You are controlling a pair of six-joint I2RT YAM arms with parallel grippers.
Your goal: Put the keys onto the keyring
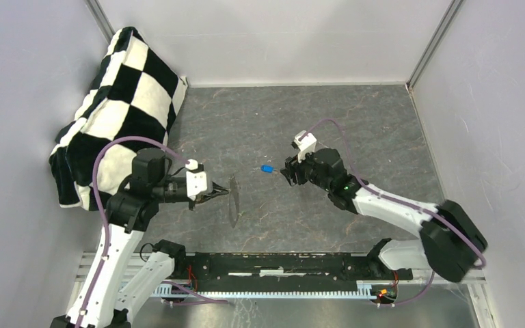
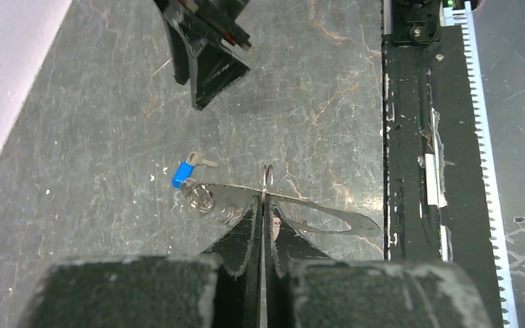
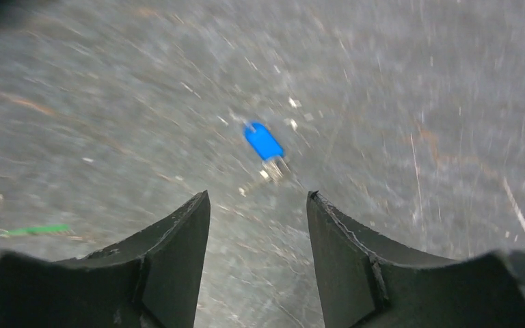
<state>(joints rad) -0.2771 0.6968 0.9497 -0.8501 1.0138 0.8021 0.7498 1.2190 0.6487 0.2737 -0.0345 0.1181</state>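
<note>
Step in hand, by judgement: going for the first key.

Holding keyring [image 1: 232, 198] edge-up in left end effector [image 1: 213, 195], left of centre in the top view, fingers pressed together on the thin wire. Cannot tell whether the loop's lower edge touches the counter [image 1: 328, 116].

Found blue key [image 1: 267, 169] lying flat on the counter at centre frame, between keyring and right end effector [image 1: 289, 172], touching neither.

Logged right end effector as spread and empty, hovering just beside that key. Placed the key, in the blurred right wrist view, above the gap between the fingers.

Spotted a green streak at lower left of the same view, probably green key [image 3: 37, 230]; too smeared to confirm.

Judged neither key threaded yet.

Next move calls for lowering the spread fingers astride the blue head, closing on the plastic rather than the blade, and leaving the threading end free. Expect sliding or tipping under a poor pinch.

Containers: none seen. Noted only checkered cloth [image 1: 119, 102] at upper left, with nothing visible on it.
</note>
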